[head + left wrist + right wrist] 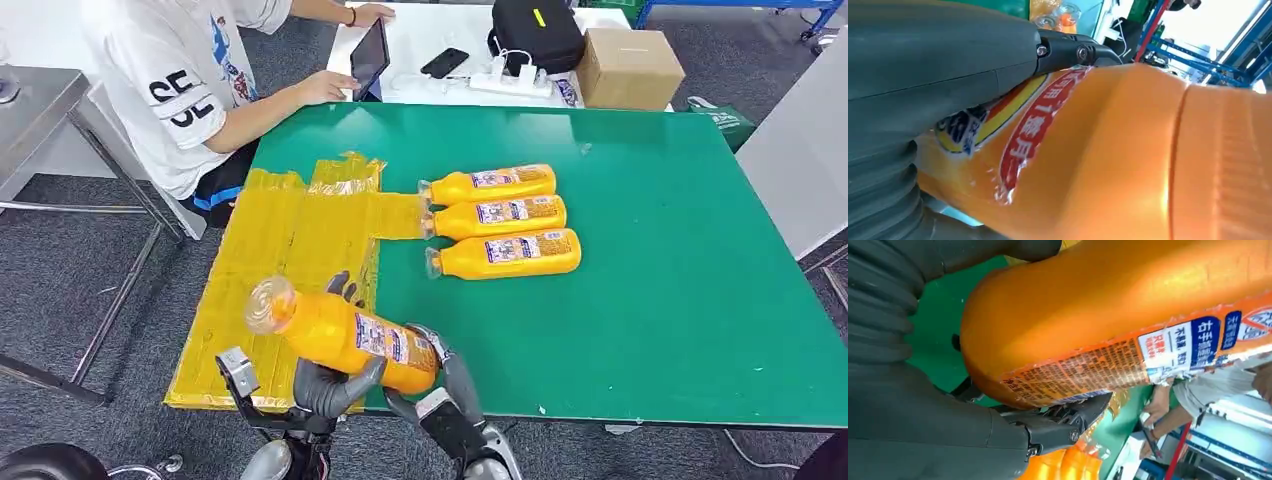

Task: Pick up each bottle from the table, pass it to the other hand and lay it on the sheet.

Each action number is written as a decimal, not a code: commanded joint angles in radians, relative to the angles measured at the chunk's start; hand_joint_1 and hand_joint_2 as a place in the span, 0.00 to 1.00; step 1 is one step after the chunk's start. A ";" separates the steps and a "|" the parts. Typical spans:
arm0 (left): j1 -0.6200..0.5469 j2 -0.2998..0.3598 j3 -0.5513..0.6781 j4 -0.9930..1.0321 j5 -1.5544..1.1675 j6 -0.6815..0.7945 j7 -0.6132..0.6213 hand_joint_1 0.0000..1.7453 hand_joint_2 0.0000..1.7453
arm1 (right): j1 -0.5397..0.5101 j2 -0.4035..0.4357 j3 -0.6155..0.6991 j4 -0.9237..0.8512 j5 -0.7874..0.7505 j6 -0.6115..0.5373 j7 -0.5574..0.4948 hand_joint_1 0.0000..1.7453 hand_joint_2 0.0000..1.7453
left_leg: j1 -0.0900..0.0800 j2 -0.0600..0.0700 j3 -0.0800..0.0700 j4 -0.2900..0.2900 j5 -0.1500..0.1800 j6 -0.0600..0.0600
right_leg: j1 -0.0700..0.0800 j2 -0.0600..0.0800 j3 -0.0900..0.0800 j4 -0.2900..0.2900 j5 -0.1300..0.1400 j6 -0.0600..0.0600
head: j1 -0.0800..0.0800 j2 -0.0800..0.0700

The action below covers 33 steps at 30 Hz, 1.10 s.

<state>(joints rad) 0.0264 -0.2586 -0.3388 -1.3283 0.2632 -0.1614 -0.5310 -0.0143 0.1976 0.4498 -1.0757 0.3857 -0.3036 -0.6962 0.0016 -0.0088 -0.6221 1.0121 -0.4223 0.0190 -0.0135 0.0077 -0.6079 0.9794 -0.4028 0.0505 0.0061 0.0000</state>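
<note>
— What are the hands doing?

— Both are on the same thing. The left hand (335, 385), grey with dark fingers, is open around the middle of an orange plastic juice bottle with a clear cap and a printed label (345, 335). The right hand (440, 365) clasps that bottle's flat base end. The left wrist view shows the thumb (948, 55) along the label; the right wrist view shows dark fingers (1063, 422) under the bottle's base.

— So both grip it?

— No, only the right hand holds the bottle, which is tilted cap end up above the near edge of the green table (680, 300), cap pointing away from the right hand.

— Where is it relative to the sheet?

— Its cap end hangs over the near part of the crinkled yellow plastic sheet (280, 260), which covers the table's left side as the robot sees it. Its base end is over bare green, just beside the sheet's edge.

— And the other bottles?

— Three more orange bottles (500, 220) lie side by side on the table past the sheet, touching or nearly so, their caps toward the sheet and reaching its edge.

— Anything beyond the sheet?

— A person in a white printed shirt (190, 90) sits at the sheet's far corner, one hand by a dark tablet (368, 55). Farther off, on a white surface, are a black phone (444, 62), a black bag (535, 35) and a brown cardboard box (628, 68).
</note>
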 commanded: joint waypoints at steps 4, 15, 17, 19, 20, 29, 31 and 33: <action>-0.039 0.009 -0.022 0.067 -0.024 0.006 0.026 0.00 1.00 | -0.074 -0.009 0.174 0.174 0.098 -0.023 0.024 1.00 1.00 | 0.001 0.001 0.004 -0.001 -0.001 -0.001 | 0.001 0.000 0.004 -0.002 -0.001 -0.001 | 0.000 0.000; -0.041 0.009 -0.019 0.071 -0.025 0.005 0.026 0.00 1.00 | -0.080 -0.013 0.187 0.191 0.112 -0.024 0.036 1.00 1.00 | 0.001 -0.001 0.005 -0.001 -0.002 -0.001 | 0.002 -0.002 0.006 -0.001 -0.002 -0.002 | 0.000 0.000; -0.041 0.009 -0.019 0.071 -0.025 0.005 0.026 0.00 1.00 | -0.080 -0.013 0.187 0.191 0.112 -0.024 0.036 1.00 1.00 | 0.001 -0.001 0.004 -0.001 -0.001 -0.001 | 0.001 -0.002 0.004 -0.001 -0.001 -0.002 | 0.000 0.000; -0.041 0.009 -0.019 0.071 -0.025 0.005 0.026 0.00 1.00 | -0.080 -0.013 0.187 0.191 0.112 -0.024 0.036 1.00 1.00 | 0.001 -0.001 0.003 -0.001 -0.001 -0.001 | 0.001 -0.002 0.003 -0.001 -0.001 -0.001 | 0.000 0.000; -0.041 0.009 -0.019 0.071 -0.025 0.005 0.026 0.00 1.00 | -0.080 -0.013 0.187 0.191 0.112 -0.024 0.036 1.00 1.00 | 0.001 -0.001 0.005 0.000 -0.002 -0.001 | 0.002 -0.002 0.006 -0.001 -0.002 -0.002 | 0.000 0.000; -0.031 0.010 -0.016 0.062 -0.004 -0.028 0.026 1.00 1.00 | -0.081 -0.009 0.188 0.198 0.115 -0.033 0.046 1.00 1.00 | 0.002 0.000 0.008 0.000 -0.003 -0.002 | 0.002 -0.002 0.008 -0.002 -0.003 -0.003 | 0.000 0.000; -0.025 0.004 -0.005 0.060 0.050 -0.071 0.039 1.00 1.00 | -0.085 -0.009 0.189 0.202 0.121 -0.038 0.053 1.00 1.00 | 0.001 0.000 0.005 -0.001 -0.002 -0.001 | 0.002 -0.002 0.005 -0.001 -0.002 -0.002 | 0.000 0.000; -0.020 0.004 0.000 0.055 0.103 -0.108 0.054 1.00 1.00 | -0.088 -0.009 0.192 0.208 0.130 -0.044 0.057 1.00 1.00 | 0.001 0.000 0.004 0.000 -0.002 -0.001 | 0.001 -0.001 0.005 -0.001 -0.002 -0.002 | 0.000 0.000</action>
<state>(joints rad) 0.0391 -0.2560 -0.3189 -1.3058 0.2627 -0.1724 -0.5123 -0.0902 0.1988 0.5619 -0.9480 0.4852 -0.3421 -0.6493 0.0014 -0.0084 -0.6222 1.0121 -0.4223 0.0190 -0.0136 0.0080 -0.6087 0.9794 -0.4028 0.0505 0.0061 0.0000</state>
